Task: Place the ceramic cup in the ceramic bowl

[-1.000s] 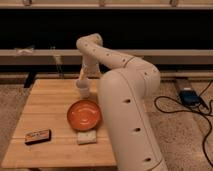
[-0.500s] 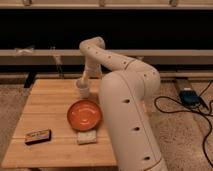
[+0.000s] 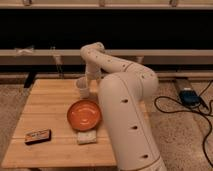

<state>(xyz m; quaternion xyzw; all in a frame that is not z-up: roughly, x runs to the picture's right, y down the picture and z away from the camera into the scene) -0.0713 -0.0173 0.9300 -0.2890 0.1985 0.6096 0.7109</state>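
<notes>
Far to the left of the gripper and nearer the camera, a dark flat block [image 3: 38,136] lies near the left edge of the wooden table [image 3: 47,107]. The ceramic cup [image 3: 82,88] stands upright just below and left of the gripper [image 3: 89,80], touching it or nearly so. Whether the gripper has hold of the cup, I cannot tell. The ceramic bowl [image 3: 84,115] sits in front of the gripper, apart from the cup; a pale sponge [image 3: 86,137] lies at its near rim. To the right, black cables [image 3: 172,107] lie on the floor.
</notes>
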